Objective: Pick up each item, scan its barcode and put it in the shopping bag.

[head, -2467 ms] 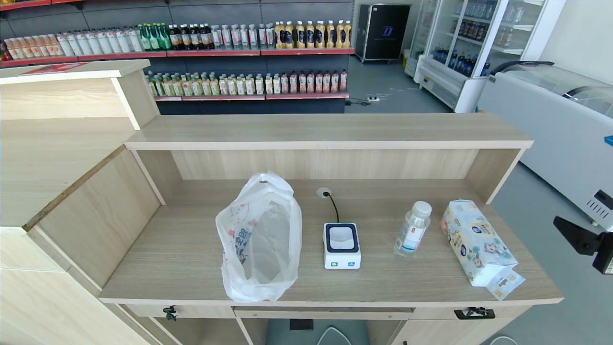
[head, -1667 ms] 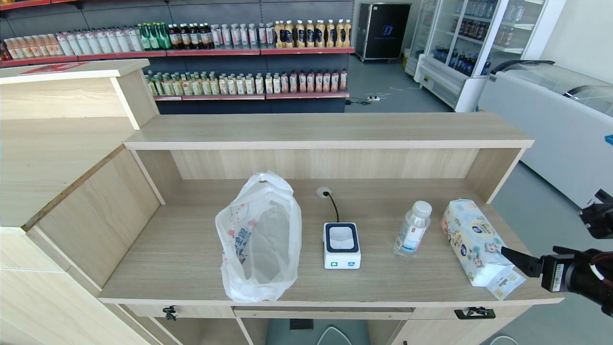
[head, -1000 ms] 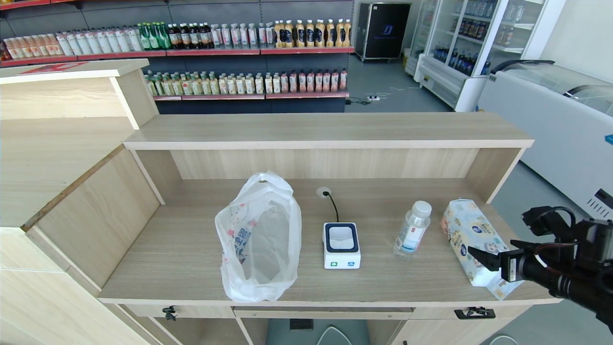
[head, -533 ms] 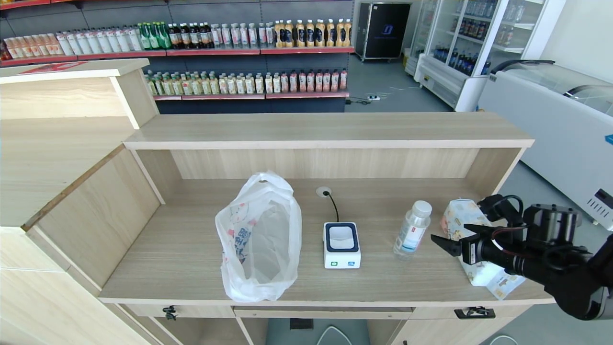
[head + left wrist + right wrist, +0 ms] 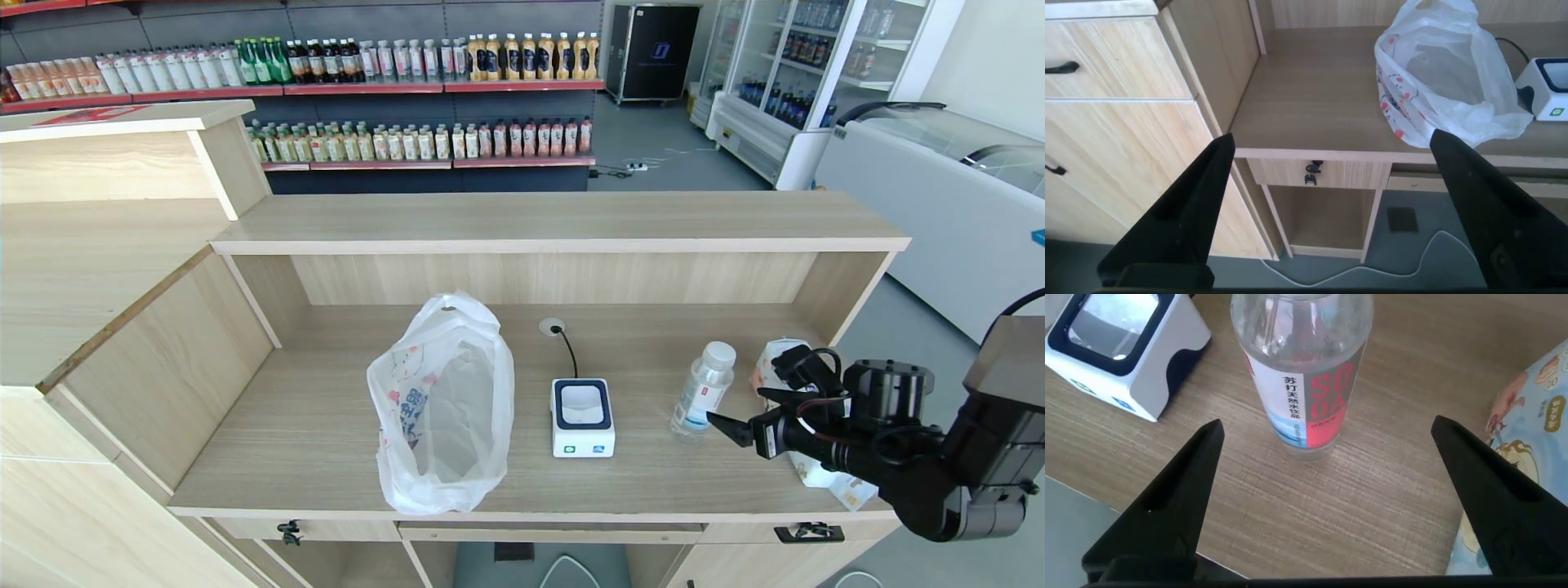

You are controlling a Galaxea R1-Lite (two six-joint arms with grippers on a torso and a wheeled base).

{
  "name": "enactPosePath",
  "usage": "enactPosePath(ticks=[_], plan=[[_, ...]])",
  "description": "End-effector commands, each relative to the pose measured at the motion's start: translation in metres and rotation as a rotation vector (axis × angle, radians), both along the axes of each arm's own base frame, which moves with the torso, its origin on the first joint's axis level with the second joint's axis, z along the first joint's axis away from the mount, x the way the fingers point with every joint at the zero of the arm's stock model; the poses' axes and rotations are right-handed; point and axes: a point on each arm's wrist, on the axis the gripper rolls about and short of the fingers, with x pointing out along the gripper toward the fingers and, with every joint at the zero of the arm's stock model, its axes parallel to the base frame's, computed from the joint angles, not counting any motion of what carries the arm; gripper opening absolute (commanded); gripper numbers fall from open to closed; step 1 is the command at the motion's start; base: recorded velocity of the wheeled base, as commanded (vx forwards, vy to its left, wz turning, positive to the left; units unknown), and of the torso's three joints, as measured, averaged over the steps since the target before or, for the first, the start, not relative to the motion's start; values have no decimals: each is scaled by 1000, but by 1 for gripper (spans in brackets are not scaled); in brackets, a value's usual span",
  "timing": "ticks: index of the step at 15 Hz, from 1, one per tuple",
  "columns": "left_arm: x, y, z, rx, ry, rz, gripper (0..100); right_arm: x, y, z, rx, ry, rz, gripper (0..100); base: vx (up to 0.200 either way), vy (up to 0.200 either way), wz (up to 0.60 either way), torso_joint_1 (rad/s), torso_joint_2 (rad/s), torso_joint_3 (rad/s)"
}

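A clear water bottle (image 5: 704, 388) with a white cap stands upright on the counter, right of the white scanner (image 5: 582, 416). My right gripper (image 5: 753, 390) is open just right of the bottle, level with its lower half. In the right wrist view the bottle (image 5: 1310, 367) stands beyond the spread fingers of that gripper (image 5: 1327, 433), apart from them. A patterned tissue pack (image 5: 771, 359) lies behind the right arm, mostly hidden. The white shopping bag (image 5: 441, 408) stands open left of the scanner. My left gripper (image 5: 1331, 143) hangs open above and in front of the counter's front edge, left of the bag (image 5: 1445, 73).
The wooden counter (image 5: 310, 425) has a raised ledge (image 5: 555, 220) behind and side walls (image 5: 849, 294). The scanner's cable runs back to a hole (image 5: 553, 327). Drawer handles (image 5: 808, 535) sit under the front edge. Bare counter lies between scanner and bottle.
My right arm has come in from the right edge and moved left across the tissue pack, its open gripper now beside the bottle. Bag, scanner, bottle and tissue pack have not moved.
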Motion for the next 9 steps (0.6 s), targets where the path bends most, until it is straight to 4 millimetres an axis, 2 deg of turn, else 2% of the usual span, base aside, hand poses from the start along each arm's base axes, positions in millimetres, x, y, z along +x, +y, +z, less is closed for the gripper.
enactPosePath(ticks=[1, 9], plan=[[0, 0, 0, 0, 0, 1, 100, 7, 1, -9, 0, 11, 5, 100, 0, 0, 0, 0, 0, 0], [0, 0, 0, 0, 0, 1, 100, 37, 16, -15, 26, -50, 92, 100, 0, 0, 0, 0, 0, 0]])
